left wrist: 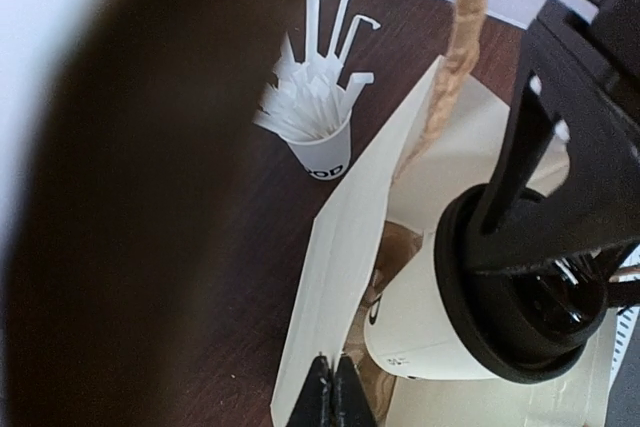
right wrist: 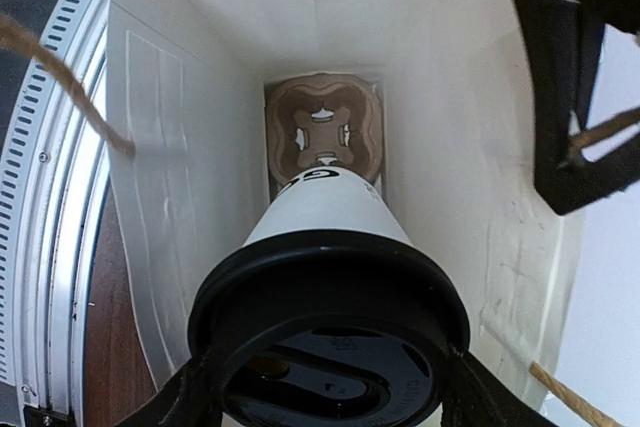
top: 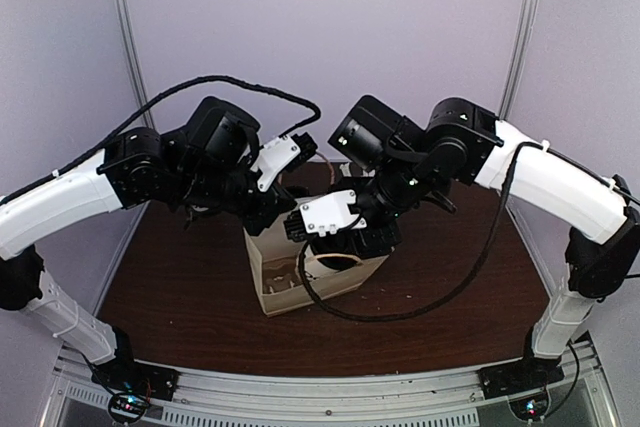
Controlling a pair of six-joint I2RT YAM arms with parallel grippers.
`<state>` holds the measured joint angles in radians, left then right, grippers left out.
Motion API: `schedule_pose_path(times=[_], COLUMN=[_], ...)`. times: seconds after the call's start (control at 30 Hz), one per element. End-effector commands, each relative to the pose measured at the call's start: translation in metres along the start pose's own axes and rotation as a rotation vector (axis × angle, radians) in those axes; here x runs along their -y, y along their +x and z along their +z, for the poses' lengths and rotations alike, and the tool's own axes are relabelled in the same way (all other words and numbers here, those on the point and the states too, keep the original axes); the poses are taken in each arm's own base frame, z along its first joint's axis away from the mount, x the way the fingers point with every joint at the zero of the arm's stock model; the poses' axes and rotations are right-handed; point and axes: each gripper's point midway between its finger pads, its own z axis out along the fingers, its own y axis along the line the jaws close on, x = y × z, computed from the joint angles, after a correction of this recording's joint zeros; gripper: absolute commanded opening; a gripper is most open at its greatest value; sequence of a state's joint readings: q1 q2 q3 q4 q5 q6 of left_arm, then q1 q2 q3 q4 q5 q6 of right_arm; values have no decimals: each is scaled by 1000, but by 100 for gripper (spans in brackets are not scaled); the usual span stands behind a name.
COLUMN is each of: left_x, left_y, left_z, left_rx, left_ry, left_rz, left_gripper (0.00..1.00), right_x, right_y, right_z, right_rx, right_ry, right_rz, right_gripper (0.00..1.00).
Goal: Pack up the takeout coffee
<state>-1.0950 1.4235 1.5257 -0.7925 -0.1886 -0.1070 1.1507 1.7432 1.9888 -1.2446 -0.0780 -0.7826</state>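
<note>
The takeout coffee, a white cup with a black dome lid and black lettering near its base, hangs inside the open white paper bag, above a brown cardboard carrier on the bag's floor. My right gripper is shut on the cup's lid, one finger on each side. In the left wrist view the cup sits just inside the bag's wall. My left gripper is shut on that wall's edge. From above, both grippers meet over the bag and the cup is partly hidden.
A lidless white cup with long white straws stands on the dark brown table just outside the bag. The bag's twine handle arches by the right arm's fingers. A second handle crosses the right wrist view.
</note>
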Motion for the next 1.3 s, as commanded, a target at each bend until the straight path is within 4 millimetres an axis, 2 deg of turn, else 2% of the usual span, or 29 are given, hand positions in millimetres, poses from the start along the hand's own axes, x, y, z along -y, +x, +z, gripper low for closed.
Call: schedule_pose_path(times=[0.0, 0.2, 0.43, 0.53, 0.6, 0.8, 1.0, 1.17, 1.27], left_x=[6, 13, 1, -11, -16, -24, -29, -47, -58], left_y=[-18, -31, -53, -52, -50, -39, -28, -17, -14], left_z=[-12, -27, -63, -66, -62, -37, -16, -4, 0], left_rx=[84, 132, 268, 280, 270, 236, 199, 182, 189], left_ry=[41, 95, 71, 5, -30, -58, -51, -64, -58], left_rz=[-35, -49, -57, -42, -28, -33, -50, -109, -150], left_gripper=[3, 52, 67, 70, 70, 70, 70, 70, 70], right_x=[-20, -40, -54, -54, -45, -21, -8, -16, -27], right_y=[1, 10, 24, 31, 34, 37, 34, 32, 30], right_z=[0, 2, 3, 6, 9, 24, 36, 50, 50], right_rx=[-25, -79, -115, -144, -170, -222, -238, -244, -237], right_ry=[-31, -78, -111, -89, -36, 80, 138, 109, 78], right_rz=[-39, -20, -3, -14, -22, -43, -48, -50, -55], right_gripper=[68, 67, 67, 67, 67, 65, 64, 64, 64])
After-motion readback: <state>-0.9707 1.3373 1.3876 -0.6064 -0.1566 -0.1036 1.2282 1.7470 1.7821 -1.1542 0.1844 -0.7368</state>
